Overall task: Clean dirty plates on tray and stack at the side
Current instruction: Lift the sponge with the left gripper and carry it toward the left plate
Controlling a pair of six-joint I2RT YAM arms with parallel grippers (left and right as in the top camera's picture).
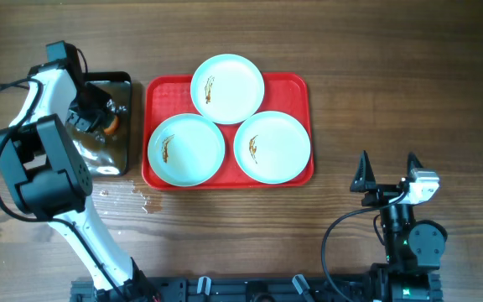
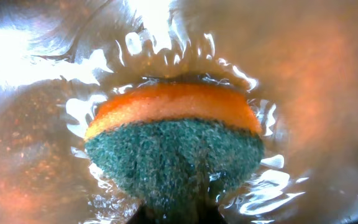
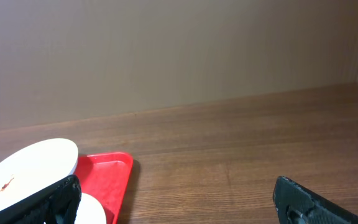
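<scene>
Three white plates lie on the red tray (image 1: 296, 88): one at the back (image 1: 227, 87), one front left (image 1: 186, 148), one front right (image 1: 272, 146). Each carries a small brown-orange smear. My left gripper (image 1: 99, 117) is down in the dark metal pan (image 1: 121, 151) left of the tray, shut on an orange and green sponge (image 2: 173, 140) that sits in water. My right gripper (image 1: 388, 172) is open and empty over the bare table right of the tray. Its view shows the tray's corner (image 3: 107, 177) and a plate (image 3: 30, 165).
Water drops lie on the table (image 1: 128, 197) in front of the pan. The wooden table (image 1: 392, 75) extends right of the tray.
</scene>
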